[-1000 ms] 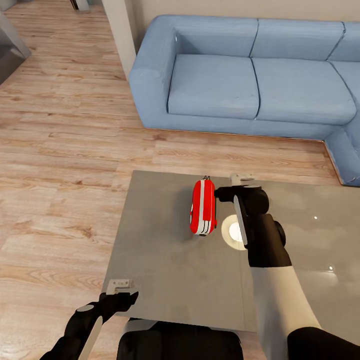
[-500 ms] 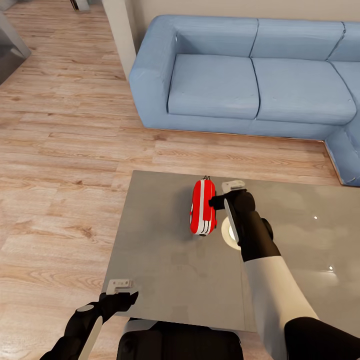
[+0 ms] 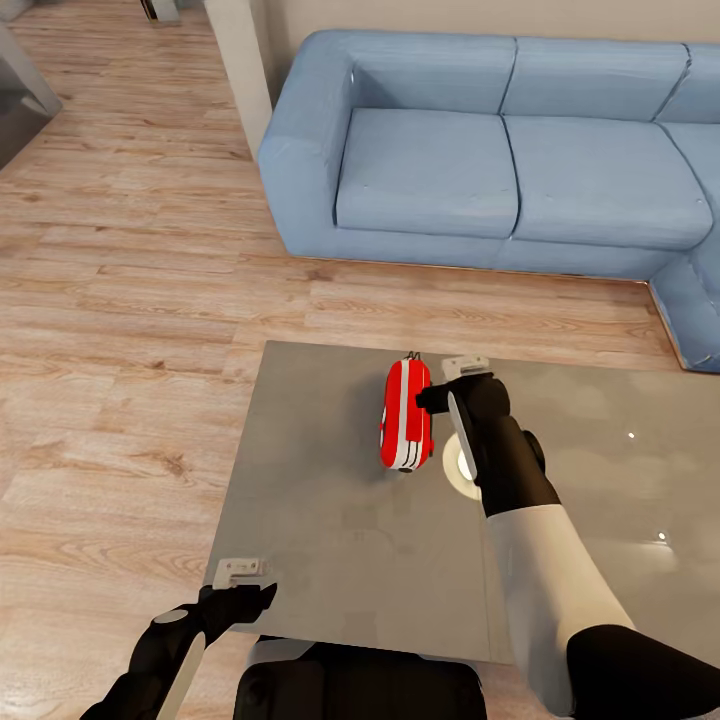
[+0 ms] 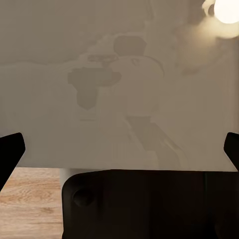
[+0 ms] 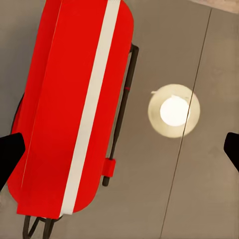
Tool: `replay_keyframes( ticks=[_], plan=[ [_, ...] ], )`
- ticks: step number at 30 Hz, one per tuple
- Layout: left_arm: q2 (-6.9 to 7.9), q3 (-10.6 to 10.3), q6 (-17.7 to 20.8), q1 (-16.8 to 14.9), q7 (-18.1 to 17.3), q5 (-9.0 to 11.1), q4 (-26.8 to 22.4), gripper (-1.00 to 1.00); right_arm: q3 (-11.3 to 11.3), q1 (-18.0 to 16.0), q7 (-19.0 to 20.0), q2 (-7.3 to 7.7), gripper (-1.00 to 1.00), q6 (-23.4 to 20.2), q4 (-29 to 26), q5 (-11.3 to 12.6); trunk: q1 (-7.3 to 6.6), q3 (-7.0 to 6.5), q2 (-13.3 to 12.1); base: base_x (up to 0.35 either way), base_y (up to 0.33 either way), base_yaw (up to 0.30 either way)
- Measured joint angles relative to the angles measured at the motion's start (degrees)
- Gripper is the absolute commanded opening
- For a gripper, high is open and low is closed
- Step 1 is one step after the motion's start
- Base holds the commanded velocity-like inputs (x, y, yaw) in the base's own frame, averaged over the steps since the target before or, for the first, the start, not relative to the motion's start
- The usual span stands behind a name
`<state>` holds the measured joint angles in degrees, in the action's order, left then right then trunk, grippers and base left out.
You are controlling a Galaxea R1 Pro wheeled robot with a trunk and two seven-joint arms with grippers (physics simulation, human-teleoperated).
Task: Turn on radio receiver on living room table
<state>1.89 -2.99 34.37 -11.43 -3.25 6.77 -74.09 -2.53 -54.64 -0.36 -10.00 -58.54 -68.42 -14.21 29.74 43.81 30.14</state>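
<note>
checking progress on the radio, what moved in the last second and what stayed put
The right gripper has moved left across the table, closing in on the radio receiver's right side; most of that shift came early. It has taken hold of nothing. The radio, the left gripper at the table's near edge and the sofa stayed as they were.

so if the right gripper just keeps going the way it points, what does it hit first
Most likely the radio: the right gripper looks down on it, open, fingertips either side. Depth is unclear, and the bare table lies beside it.
</note>
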Motion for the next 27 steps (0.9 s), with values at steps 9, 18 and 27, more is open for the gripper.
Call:
replay_keyframes(
  ticks=[9,18,27],
  plan=[
    [-0.04,0.0,0.0,0.0,0.0,0.03,0.0,1.0,-0.02,-0.27,0.01,0.0,1.0,2.31,1.58,0.13,0.0,0.0,0.0,0.0,0.0,0.0],
    [-0.04,0.0,0.0,0.0,0.0,0.05,0.0,1.0,-0.08,-2.82,0.01,0.0,1.0,5.55,7.94,2.33,0.0,0.0,0.0,0.0,0.0,0.0],
    [-0.04,0.0,0.0,0.0,0.0,0.07,0.0,1.0,-0.38,-2.94,0.01,0.0,1.0,5.82,8.68,2.6,0.0,0.0,0.0,0.0,0.0,0.0]
  ],
)
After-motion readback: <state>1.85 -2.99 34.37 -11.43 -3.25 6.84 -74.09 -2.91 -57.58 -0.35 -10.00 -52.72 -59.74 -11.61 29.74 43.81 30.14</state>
